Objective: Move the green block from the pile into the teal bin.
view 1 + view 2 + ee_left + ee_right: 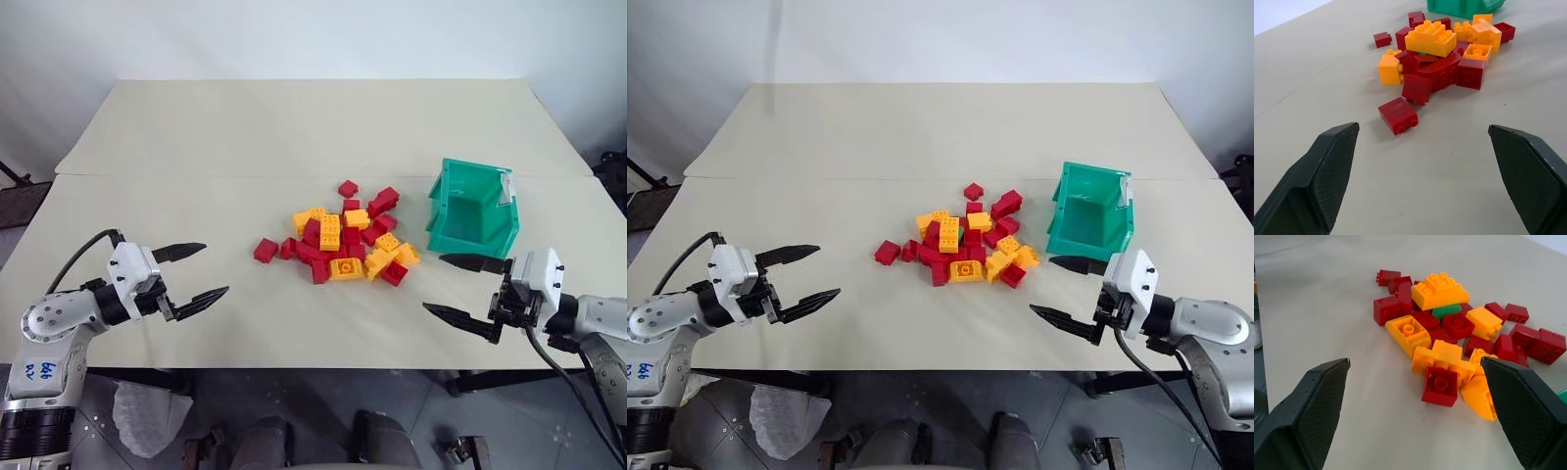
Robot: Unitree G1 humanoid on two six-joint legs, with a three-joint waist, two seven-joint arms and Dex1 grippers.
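Left eye view is showing a cream table (294, 127) standing against a white wall (294, 34). Both the left gripper (192, 274) and right gripper (460, 287) are hovering wide open, gripping nothing. The green block (1445, 311) is lying buried in the pile (345, 240), beside the teal bin (472, 209).

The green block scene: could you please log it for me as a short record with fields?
green block: in the pile, tucked under a large yellow brick, only partly showing
pile: red and yellow bricks, mid-table
teal bin: on the table, on the right tool's side of the pile
left tool: open, holding nothing, short of the pile
right tool: open, holding nothing, near the bin
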